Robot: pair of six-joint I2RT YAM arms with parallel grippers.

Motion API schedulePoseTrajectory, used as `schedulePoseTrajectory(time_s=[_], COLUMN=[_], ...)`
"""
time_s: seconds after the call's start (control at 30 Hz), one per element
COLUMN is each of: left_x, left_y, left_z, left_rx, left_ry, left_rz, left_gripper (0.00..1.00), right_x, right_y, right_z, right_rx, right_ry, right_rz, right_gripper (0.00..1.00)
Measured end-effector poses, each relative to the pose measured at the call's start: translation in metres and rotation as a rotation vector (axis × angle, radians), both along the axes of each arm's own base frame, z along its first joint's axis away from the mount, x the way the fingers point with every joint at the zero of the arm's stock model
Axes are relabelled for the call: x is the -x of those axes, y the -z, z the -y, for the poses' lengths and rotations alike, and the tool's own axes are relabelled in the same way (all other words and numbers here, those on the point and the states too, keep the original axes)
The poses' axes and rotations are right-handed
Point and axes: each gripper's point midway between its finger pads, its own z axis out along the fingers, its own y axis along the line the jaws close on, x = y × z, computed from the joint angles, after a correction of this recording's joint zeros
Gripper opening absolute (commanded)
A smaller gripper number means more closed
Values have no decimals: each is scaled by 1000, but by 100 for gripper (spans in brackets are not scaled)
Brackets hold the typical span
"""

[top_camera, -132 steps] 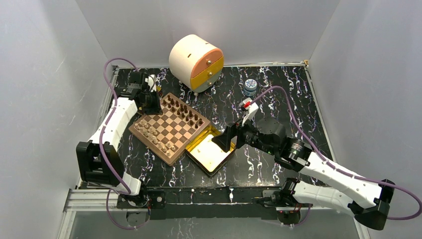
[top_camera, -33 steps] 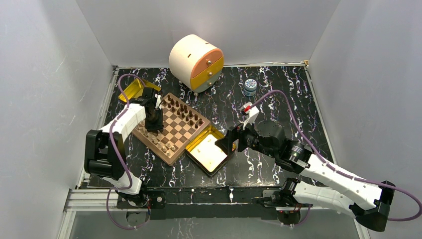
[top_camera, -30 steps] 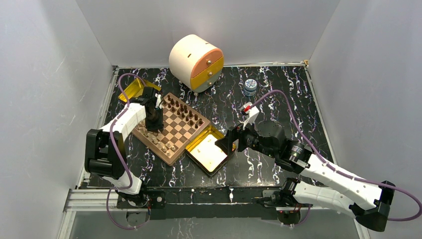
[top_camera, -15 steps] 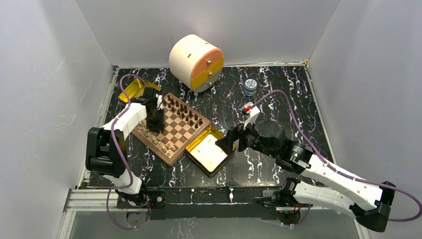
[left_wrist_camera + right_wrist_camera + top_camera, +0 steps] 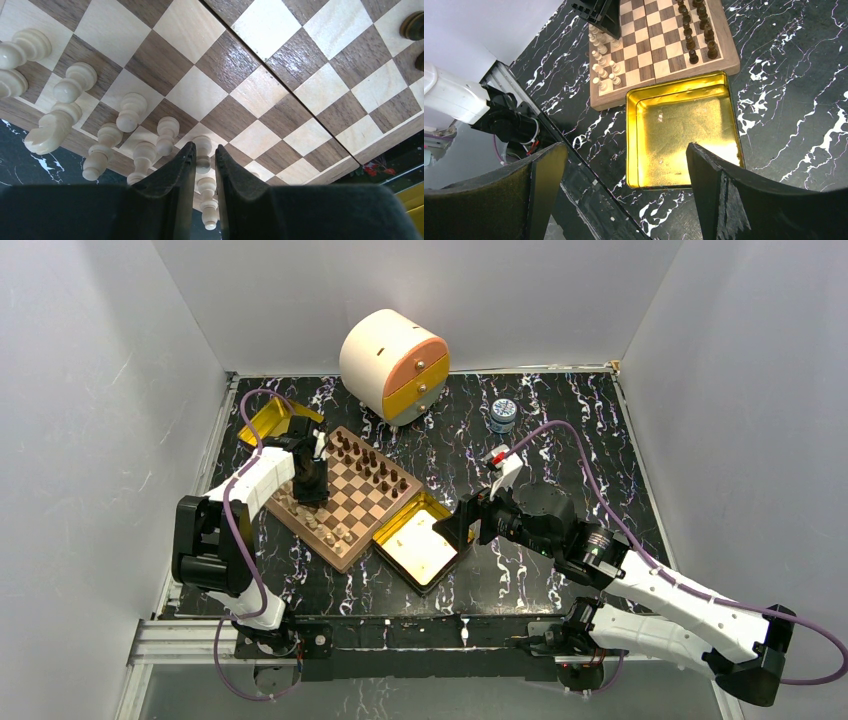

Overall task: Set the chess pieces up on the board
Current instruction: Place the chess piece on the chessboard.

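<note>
The board [image 5: 301, 534] lies left of centre, with dark chess pieces [image 5: 375, 465] along its far edge and light ones [image 5: 320, 525] along its near left edge. My left gripper [image 5: 312, 490] reaches down at the board's left corner. In the left wrist view its jaws [image 5: 204, 146] stand narrow, with a light tan pawn [image 5: 202, 142] between them and the pads close against both its sides. Other light pieces [image 5: 127, 112] stand beside it. My right gripper [image 5: 624, 146] hangs wide open and empty over the near gold tin [image 5: 684, 135].
A round cream box with orange and yellow drawers [image 5: 395, 365] stands at the back. A small jar [image 5: 503, 415] sits to its right. A second gold tin [image 5: 262, 420] lies at the back left, behind my left arm. The near tin [image 5: 420, 545] touches the board's right side.
My left arm came down to the board's left corner. Its jaws have widened a little round the pawn. The right arm has barely moved.
</note>
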Motion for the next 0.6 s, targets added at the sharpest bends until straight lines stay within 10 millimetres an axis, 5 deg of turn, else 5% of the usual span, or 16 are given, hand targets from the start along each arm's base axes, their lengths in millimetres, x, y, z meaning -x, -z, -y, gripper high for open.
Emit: schedulePoseTrajectory(time_s=[0.6], left_x=[2], left_y=[0], left_z=[-2], left_rx=[-12], left_ry=[-2], left_rz=[-6], left_gripper=[15], right_x=[0], right_y=[0], right_z=[0], right_rx=[-1], right_ry=[1], right_rz=[-2], right_gripper=[99])
